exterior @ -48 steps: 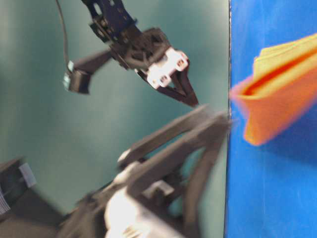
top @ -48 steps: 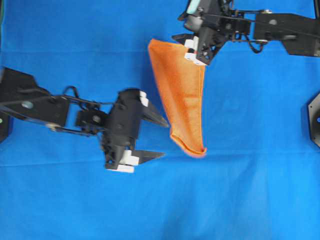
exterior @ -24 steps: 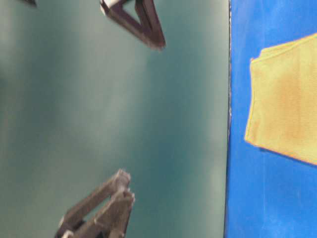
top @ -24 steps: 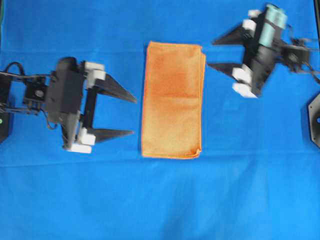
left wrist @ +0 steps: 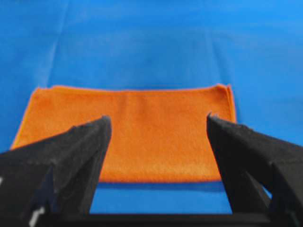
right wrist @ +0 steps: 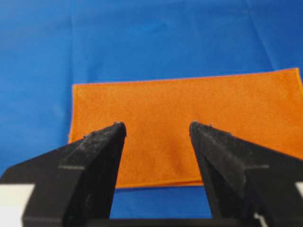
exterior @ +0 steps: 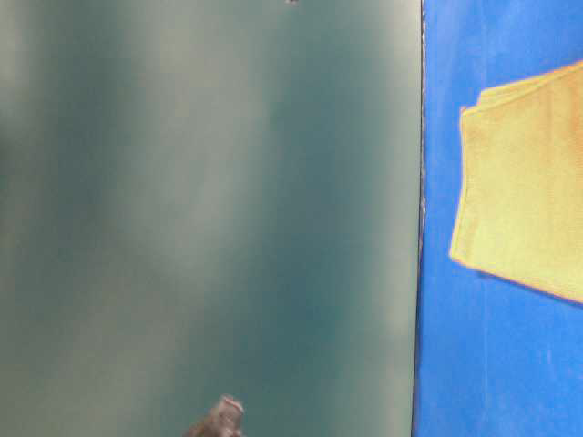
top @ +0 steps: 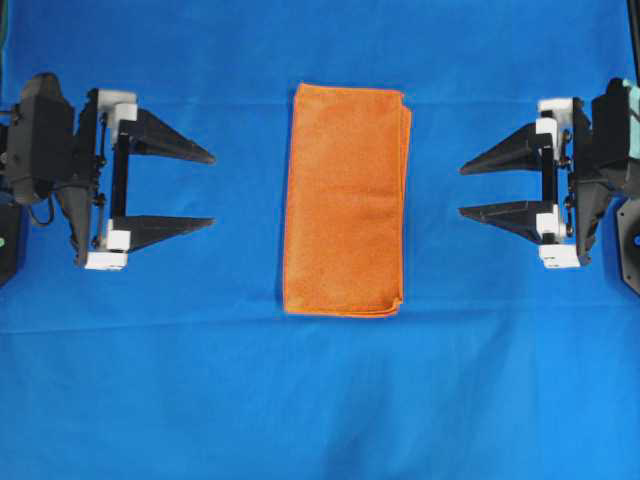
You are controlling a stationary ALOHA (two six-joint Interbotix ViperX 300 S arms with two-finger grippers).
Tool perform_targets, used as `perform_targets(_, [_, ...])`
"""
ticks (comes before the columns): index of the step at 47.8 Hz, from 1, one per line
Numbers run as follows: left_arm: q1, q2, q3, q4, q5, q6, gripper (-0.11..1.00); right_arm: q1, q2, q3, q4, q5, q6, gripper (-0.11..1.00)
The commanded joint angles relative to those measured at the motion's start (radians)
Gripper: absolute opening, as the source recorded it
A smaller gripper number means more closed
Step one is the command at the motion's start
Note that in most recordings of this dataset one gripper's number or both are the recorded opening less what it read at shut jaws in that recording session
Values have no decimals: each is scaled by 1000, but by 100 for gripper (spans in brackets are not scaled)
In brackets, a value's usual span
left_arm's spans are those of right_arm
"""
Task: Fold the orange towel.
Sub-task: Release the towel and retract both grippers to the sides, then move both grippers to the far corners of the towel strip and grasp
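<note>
Mid-bench on the blue cloth (top: 320, 400) I've got the orange towel (top: 346, 200) lying flat, folded into a strip, long axis front-to-back. Left gripper (top: 165, 187) and right gripper (top: 505, 187) flank its long edges, both wide open, empty, well clear, about equally near. Layer count looks like two, hard to confirm.

Orange towel (top: 346, 200): a second ago lifted at one corner and hanging in a narrow tapered fold, now lying flat on the blue cloth (top: 320, 400) as a neat folded rectangle. Right gripper (top: 461, 190): withdrawn from the towel's upper edge to the right margin, jaws wide apart, empty. Left gripper (top: 213, 190): retreated from just beside the towel to the left margin, well apart from it
</note>
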Motion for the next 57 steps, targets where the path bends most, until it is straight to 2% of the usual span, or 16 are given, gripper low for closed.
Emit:
perform_targets(1, [3, -17, 14, -3, -34, -14, 76, 2, 6, 2, 3, -37, 2, 61])
perform_targets(12, [3, -25, 58, -2, -63, -60, 76, 2, 12, 5, 3, -49, 3, 61])
perform_targets(26, [11, 0, 41, -2, -97, -64, 76, -8, 15, -6, 6, -44, 5, 61])
perform_targets(32, [41, 72, 5, -5, -155, -69, 76, -77, 37, -28, 29, -40, 5, 61])
perform_targets(41, [121, 222, -104, -3, -150, -69, 76, -192, 129, -91, 28, -3, -5, 61])
perform_targets(49, [201, 345, -190, -2, -138, -57, 76, -273, 245, -153, 26, 9, -11, 61])
perform_targets(57, [275, 471, -241, -2, -170, -58, 76, -350, 408, -227, 5, 29, -18, 60])
